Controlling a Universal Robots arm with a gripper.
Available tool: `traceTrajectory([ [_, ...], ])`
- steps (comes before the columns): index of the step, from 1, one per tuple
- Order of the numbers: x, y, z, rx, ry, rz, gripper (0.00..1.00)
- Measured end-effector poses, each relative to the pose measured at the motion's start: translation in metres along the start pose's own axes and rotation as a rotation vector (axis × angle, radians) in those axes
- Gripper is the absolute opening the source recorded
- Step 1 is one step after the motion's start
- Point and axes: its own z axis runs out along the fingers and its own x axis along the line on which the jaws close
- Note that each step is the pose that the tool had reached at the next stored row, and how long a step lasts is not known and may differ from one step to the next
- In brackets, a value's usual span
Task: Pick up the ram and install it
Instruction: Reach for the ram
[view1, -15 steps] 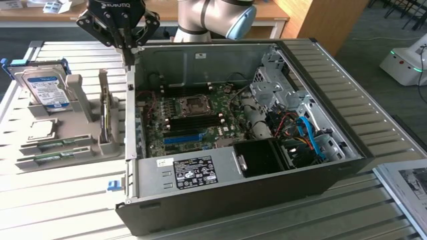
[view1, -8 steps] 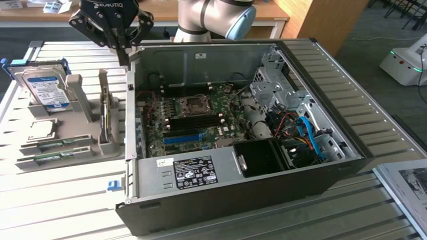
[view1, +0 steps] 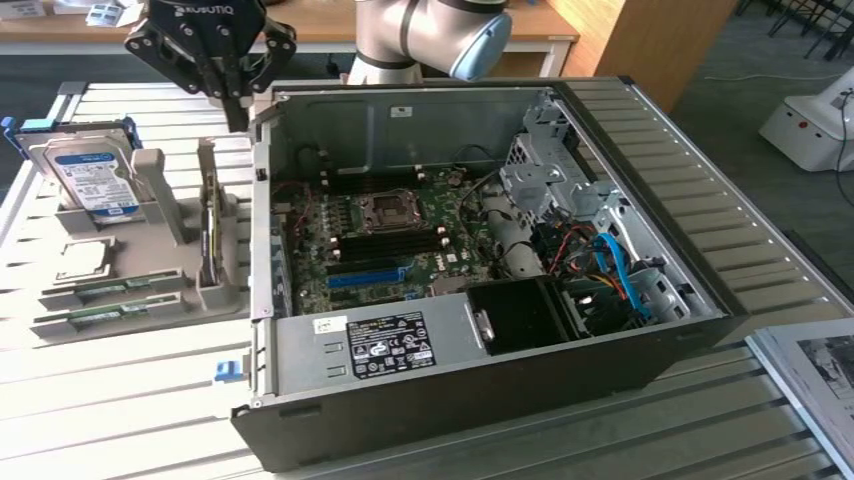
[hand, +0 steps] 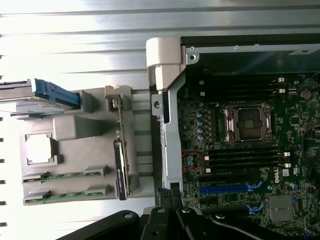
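Two ram sticks, thin green boards, lie flat in the front slots of a grey holder (view1: 160, 270): one ram (view1: 114, 290) (hand: 65, 176) and a second ram (view1: 104, 318) (hand: 65, 195) beside it. My gripper (view1: 236, 118) (hand: 168, 196) hangs high above the gap between the holder and the open computer case (view1: 667, 220). It is well clear of the ram sticks, and its fingers are shut together on nothing. Inside the case, the motherboard's black memory slots (view1: 387, 240) (hand: 245, 152) run on either side of the CPU socket (view1: 387, 208) (hand: 248, 122).
The holder also carries an upright hard drive (view1: 91, 180) and a brownish expansion card (view1: 210, 215) (hand: 121, 150) standing on edge. A blue slot strip (view1: 363, 275) (hand: 225, 189) lies near the memory slots. The case walls, drive cage (view1: 547, 170) and cables (view1: 621, 270) crowd the board.
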Motion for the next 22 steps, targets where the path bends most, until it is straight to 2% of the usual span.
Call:
traceTrajectory([
  [22, 0.025, -0.0018, -0.0007, 0.0001, 0.0001, 0.000, 0.10],
])
